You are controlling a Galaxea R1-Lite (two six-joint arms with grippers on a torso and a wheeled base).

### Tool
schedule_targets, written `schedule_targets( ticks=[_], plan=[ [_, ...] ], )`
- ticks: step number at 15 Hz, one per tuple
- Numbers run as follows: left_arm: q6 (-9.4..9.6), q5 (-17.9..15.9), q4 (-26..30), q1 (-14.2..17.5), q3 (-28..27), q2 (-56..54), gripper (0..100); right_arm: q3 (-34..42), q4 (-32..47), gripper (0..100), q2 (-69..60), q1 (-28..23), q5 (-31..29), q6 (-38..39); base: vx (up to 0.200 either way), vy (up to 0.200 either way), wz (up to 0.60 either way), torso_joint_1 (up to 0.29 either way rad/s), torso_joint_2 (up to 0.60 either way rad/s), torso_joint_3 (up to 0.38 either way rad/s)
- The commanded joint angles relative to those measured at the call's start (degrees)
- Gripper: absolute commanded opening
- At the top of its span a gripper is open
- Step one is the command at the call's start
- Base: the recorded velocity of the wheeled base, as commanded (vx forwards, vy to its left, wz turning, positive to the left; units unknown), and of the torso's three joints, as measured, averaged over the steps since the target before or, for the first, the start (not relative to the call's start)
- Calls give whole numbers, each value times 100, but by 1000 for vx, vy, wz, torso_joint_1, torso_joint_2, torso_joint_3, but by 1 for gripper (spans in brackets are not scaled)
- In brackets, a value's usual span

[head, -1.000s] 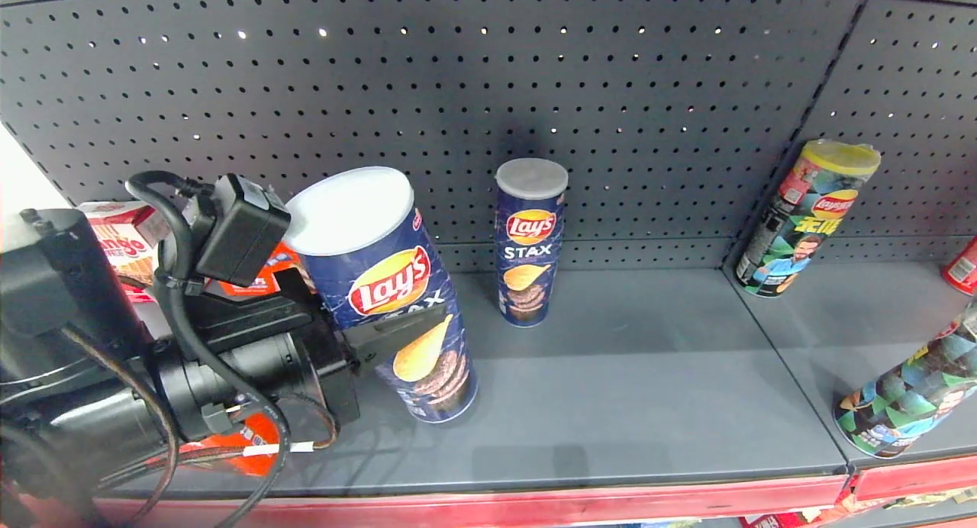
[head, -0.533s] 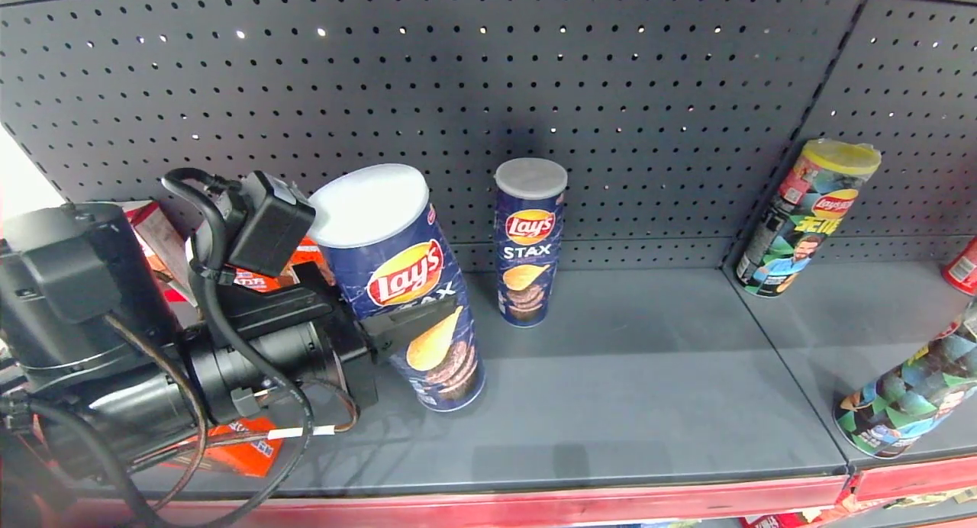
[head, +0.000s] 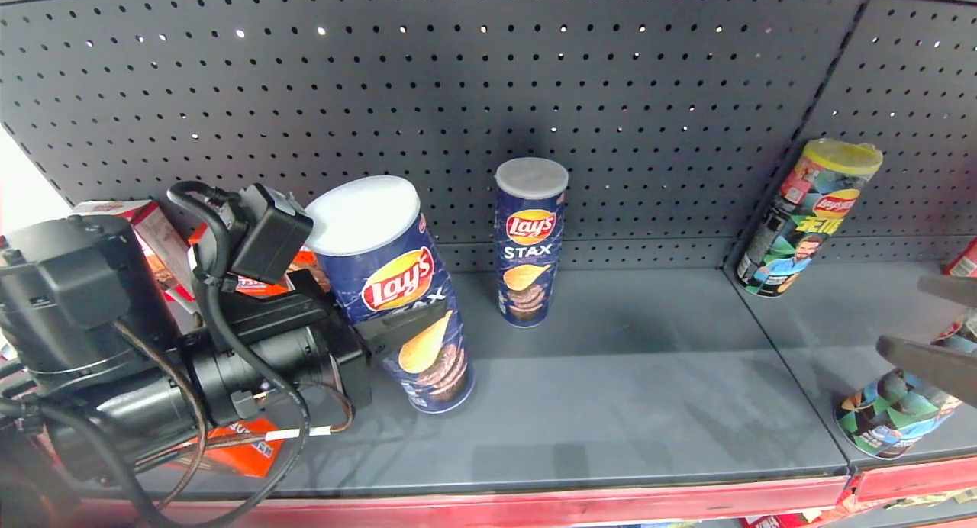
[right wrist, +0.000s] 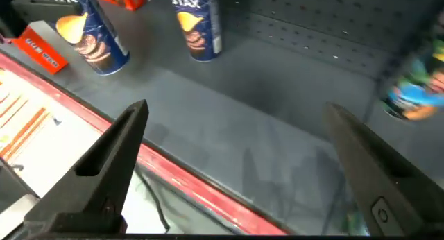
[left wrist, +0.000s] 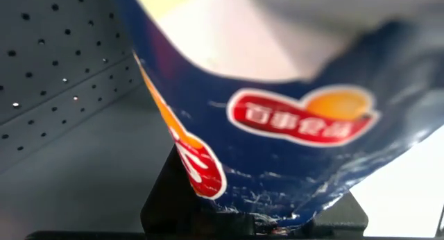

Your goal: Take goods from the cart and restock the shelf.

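Observation:
A blue chip can [head: 397, 299] with a white lid stands tilted at the left of the grey shelf [head: 649, 406], its base down at the shelf surface. My left gripper [head: 397, 318] is shut on its middle; the left wrist view shows the can's blue wall [left wrist: 291, 129] close up. A second blue chip can [head: 530, 242] stands upright by the pegboard, just right of the held one. My right gripper [head: 935, 322] juts in at the head view's right edge, open. In the right wrist view the right gripper [right wrist: 239, 177] hangs open above the shelf's front edge, with both blue cans [right wrist: 97, 39] far off.
A yellow-lidded can [head: 809, 219] stands by the pegboard at right. A teal patterned can [head: 893, 413] stands near the front right, a red can [head: 963, 265] behind it. Orange boxes [head: 236, 452] sit under and behind my left arm. The shelf's red lip [head: 534, 505] runs along the front.
My left arm shifted the held can a little right and back, then slightly left and lower. My right gripper has come into the head view at the right edge.

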Motion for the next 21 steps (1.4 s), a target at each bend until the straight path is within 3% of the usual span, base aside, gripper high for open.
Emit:
schedule_targets(
  ticks=[1,6,9,16,21],
  plan=[
    [2,-1,-13,3,76,-11,0,-287,-25,100,656,231,-27,-116,0,0,0,0,0,0],
    [2,-1,-13,21,313,-160,0,-999,1,100,1491,600,8,-177,0,0,0,0,0,0],
    [2,-1,-4,126,313,-204,0,-1043,-350,100,1948,714,140,-388,0,0,0,0,0,0],
    [2,-63,-4,126,313,-231,0,-1148,-658,100,2818,635,667,-634,0,0,0,0,0,0],
    [2,-63,5,126,313,-222,0,-1755,-1001,100,3785,169,790,-713,0,0,0,0,0,0]
  ],
)
